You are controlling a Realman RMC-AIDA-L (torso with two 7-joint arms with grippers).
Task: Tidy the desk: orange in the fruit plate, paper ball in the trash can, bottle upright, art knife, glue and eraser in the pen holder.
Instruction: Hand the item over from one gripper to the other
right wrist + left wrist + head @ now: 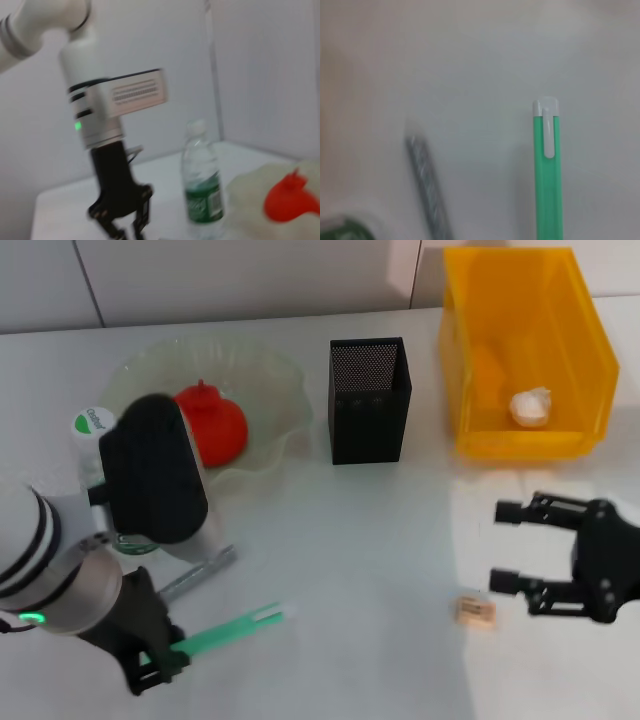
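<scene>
My left gripper (152,665) is low over the table, closed on the near end of a green art knife (235,628) with a white clip; the knife lies flat in the left wrist view (547,175). A grey glue stick (200,574) lies beside it (427,185). The bottle (93,423) (202,185) stands upright behind my left arm. A red-orange fruit (212,426) sits in the clear plate (285,390). The paper ball (531,406) lies in the yellow bin (590,360). My right gripper (508,546) is open, just right of the small tan eraser (475,610).
The black mesh pen holder (368,405) stands between the plate and the yellow bin. My left arm hides much of the bottle and part of the plate. The right wrist view shows the left gripper (125,225) next to the bottle and the plate (250,185).
</scene>
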